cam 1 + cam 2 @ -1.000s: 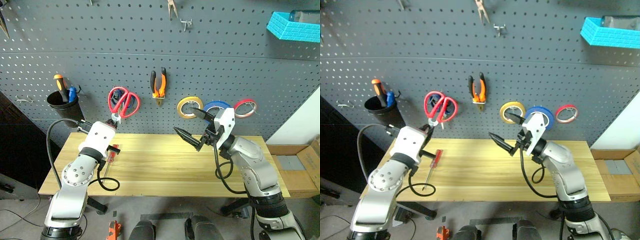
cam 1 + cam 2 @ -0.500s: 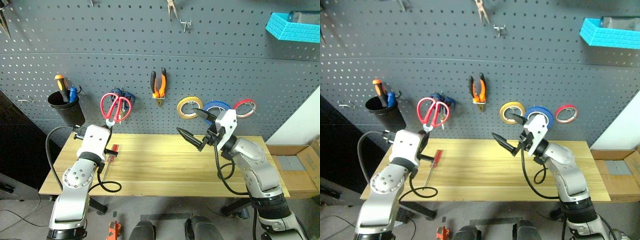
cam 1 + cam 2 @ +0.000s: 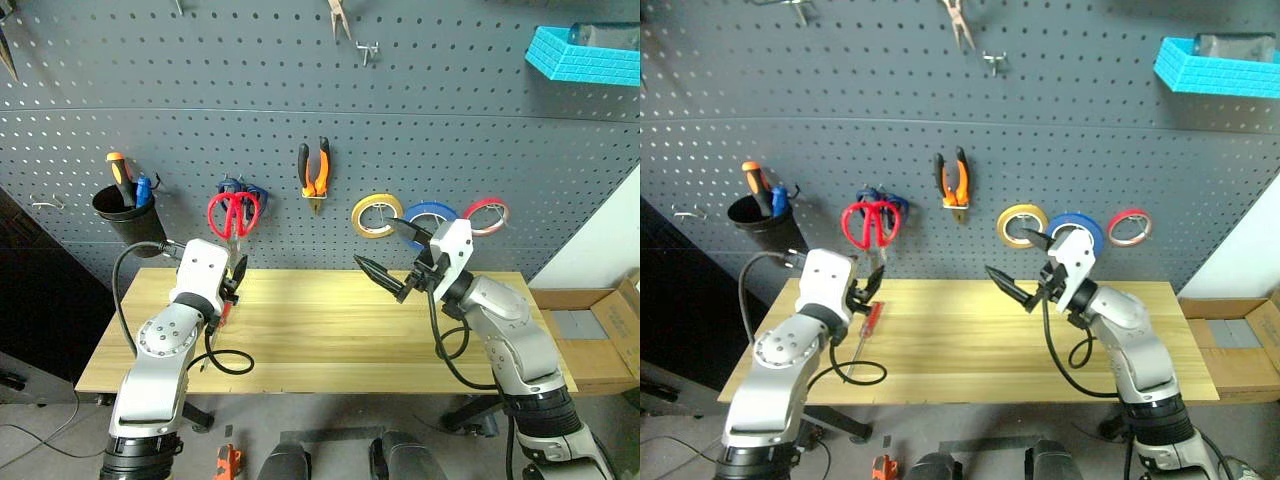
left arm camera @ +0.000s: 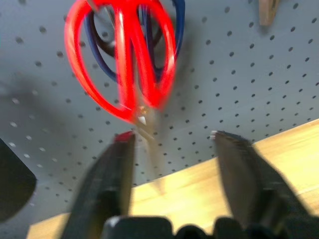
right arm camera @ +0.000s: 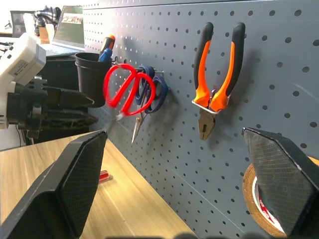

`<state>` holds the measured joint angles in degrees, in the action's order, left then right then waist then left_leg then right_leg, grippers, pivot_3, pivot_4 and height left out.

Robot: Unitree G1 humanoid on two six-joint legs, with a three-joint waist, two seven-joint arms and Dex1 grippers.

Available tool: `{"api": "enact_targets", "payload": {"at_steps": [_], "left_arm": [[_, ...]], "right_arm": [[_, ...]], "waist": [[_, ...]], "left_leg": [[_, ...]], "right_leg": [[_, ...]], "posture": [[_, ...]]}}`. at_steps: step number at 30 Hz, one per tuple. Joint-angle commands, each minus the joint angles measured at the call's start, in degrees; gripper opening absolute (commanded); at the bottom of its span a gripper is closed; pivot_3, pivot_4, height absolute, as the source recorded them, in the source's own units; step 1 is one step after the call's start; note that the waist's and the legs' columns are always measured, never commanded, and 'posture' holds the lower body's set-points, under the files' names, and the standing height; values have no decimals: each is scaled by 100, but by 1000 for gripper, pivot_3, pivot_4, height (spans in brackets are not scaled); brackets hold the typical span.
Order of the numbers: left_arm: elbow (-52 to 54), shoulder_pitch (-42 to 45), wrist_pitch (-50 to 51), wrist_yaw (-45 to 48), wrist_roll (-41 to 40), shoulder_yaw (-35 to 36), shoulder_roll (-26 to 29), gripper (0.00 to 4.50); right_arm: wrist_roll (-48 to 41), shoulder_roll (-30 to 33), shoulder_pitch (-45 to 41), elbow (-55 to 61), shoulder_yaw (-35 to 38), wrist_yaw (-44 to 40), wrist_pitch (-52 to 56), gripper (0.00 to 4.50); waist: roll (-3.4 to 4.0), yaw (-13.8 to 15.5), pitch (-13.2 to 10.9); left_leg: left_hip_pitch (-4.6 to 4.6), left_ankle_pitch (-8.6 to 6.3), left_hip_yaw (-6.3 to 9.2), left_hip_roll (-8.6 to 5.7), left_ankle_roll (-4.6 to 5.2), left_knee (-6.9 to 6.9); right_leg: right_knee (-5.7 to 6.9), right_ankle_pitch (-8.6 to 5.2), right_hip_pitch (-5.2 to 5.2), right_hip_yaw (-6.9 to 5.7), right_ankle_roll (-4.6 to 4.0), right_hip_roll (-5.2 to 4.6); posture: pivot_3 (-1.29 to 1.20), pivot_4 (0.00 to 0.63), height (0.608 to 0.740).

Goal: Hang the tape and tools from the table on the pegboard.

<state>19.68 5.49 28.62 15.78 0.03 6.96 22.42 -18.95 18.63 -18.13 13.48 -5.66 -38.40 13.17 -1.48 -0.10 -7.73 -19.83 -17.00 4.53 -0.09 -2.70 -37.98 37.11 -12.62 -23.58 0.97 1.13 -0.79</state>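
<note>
Red-handled scissors [image 3: 233,213] hang on a pegboard [image 3: 450,130] hook in front of blue-handled scissors [image 3: 243,188]. My left gripper [image 4: 172,139] is open just below them, and the blade hangs free between its fingers. Orange-and-black pliers [image 3: 315,172] hang to the right. Further right hang a yellow tape ring [image 3: 376,215], the blue tape [image 3: 432,214] and a red ring [image 3: 488,212]. The red-handled screwdriver [image 3: 872,318] lies on the table [image 3: 330,340] under my left hand. My right gripper [image 3: 385,248] is open and empty above the table's middle, in front of the tape rings.
A black cup [image 3: 125,208] with orange and blue handles hangs at the board's left. A turquoise bin [image 3: 582,55] sits high on the right. Needle-nose pliers [image 3: 340,15] and bare hooks are near the top. A cardboard box [image 3: 590,340] stands beside the table's right end.
My left gripper has opened and let go of the red scissors, which now hang straight on the hook. The left hand has sunk a little. The right arm has stayed put.
</note>
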Motion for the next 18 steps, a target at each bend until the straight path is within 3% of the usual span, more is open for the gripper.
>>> {"api": "enact_targets", "payload": {"at_steps": [1,2,10,17,18], "left_arm": [[60,-174,-76,-7,-50,-5,-60,4087],[20,-275,-98,-25,-59,-2,-95,4474],[-796,-1045,-32,-125,-418,357,-477,4474],[-2307,-149,-447,-9,-503,577,-32,4474],[-2906,263,-630,244,-588,581,95,4474]], "right_arm": [[-12,96,49,279,55,-33,-45,4500],[-8,129,80,302,40,-58,-54,4500],[853,464,233,328,-863,-357,-367,4500],[1336,-140,-319,18,-1713,-349,-384,4500],[1369,-342,-479,-89,-1835,-318,-355,4500]], "waist": [[1,-1,-1],[3,-1,-3],[27,-24,-124],[24,-28,-374],[15,-27,-434]], "left_leg": [[0,0,0,0,0,0],[0,0,1,0,0,0],[9,-2,2,7,3,1],[6,2,14,15,7,-1],[6,2,14,14,7,-1]], "right_leg": [[-1,0,0,0,0,0],[-1,0,0,0,0,0],[0,-32,8,-4,22,0],[7,-35,6,-16,18,9],[7,-36,5,-18,16,9]], "posture": [[41,115,740],[40,121,740],[28,187,740],[29,257,740],[25,300,740]]}}
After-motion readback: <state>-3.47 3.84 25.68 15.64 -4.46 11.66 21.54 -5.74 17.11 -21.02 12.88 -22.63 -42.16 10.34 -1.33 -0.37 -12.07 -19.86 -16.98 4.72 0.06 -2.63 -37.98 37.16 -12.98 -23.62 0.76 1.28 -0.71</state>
